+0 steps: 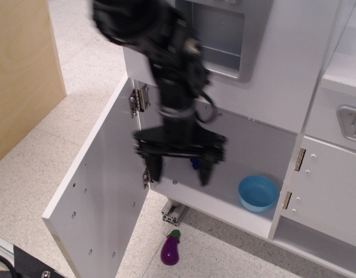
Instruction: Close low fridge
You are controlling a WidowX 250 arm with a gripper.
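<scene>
The low fridge (247, 145) is a white compartment at the bottom of the toy kitchen, and it stands open. Its large flat white door (100, 191) swings out to the left on two metal hinges (140, 99). My black gripper (179, 171) hangs open and empty in front of the opening's left side, close to the door's hinge edge. Its image is blurred by motion. The door's handle is hidden from this side.
A blue bowl (258, 193) sits inside the fridge at the right. A purple toy eggplant (170, 249) lies on the floor below the front edge. A smaller white cabinet door (326, 194) is at the right. A wooden panel (21, 69) stands at the left.
</scene>
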